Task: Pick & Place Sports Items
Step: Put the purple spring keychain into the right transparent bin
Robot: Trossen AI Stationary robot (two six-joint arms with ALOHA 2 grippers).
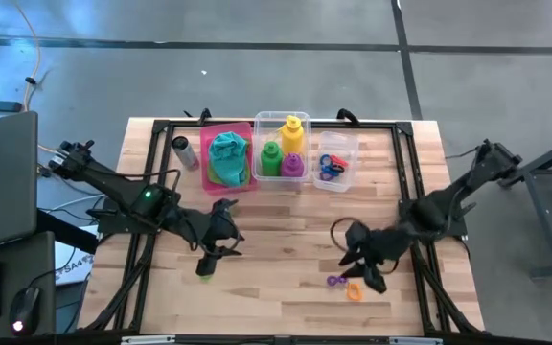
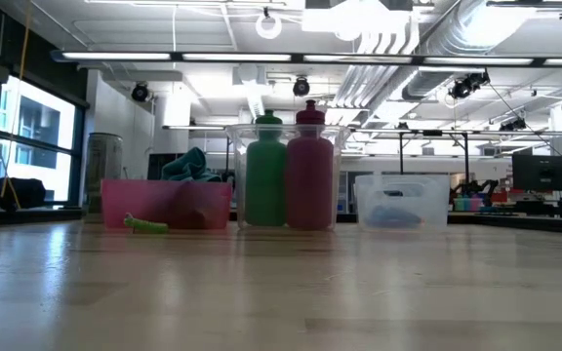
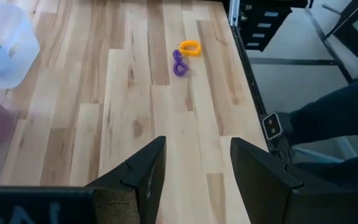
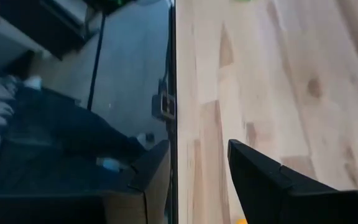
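Three bottles stand in a clear bin (image 1: pixel 257 120): yellow (image 1: pixel 292 129), green (image 1: pixel 270 158) and purple (image 1: pixel 293 165). A teal cloth (image 1: pixel 226 149) and a lime cloth (image 1: pixel 220 177) lie in the pink bin (image 1: pixel 205 134). Blue and red rings (image 1: pixel 331 166) lie in a small clear bin (image 1: pixel 348 144). A purple ring (image 1: pixel 335 281) and an orange ring (image 1: pixel 355 292) lie on the table by my right gripper (image 1: pixel 367 273), which is open and holds nothing. A green ring (image 1: pixel 204 271) lies below my left gripper (image 1: pixel 209 261), also open with nothing in it (image 3: pixel 194 180).
A grey metal cylinder (image 1: pixel 182 151) lies left of the pink bin. A black frame (image 1: pixel 410 201) runs around the table top. Bare wood spreads between the bins and the near edge. In the right wrist view a person's dark trouser leg (image 4: pixel 48 143) shows beyond the table's edge.
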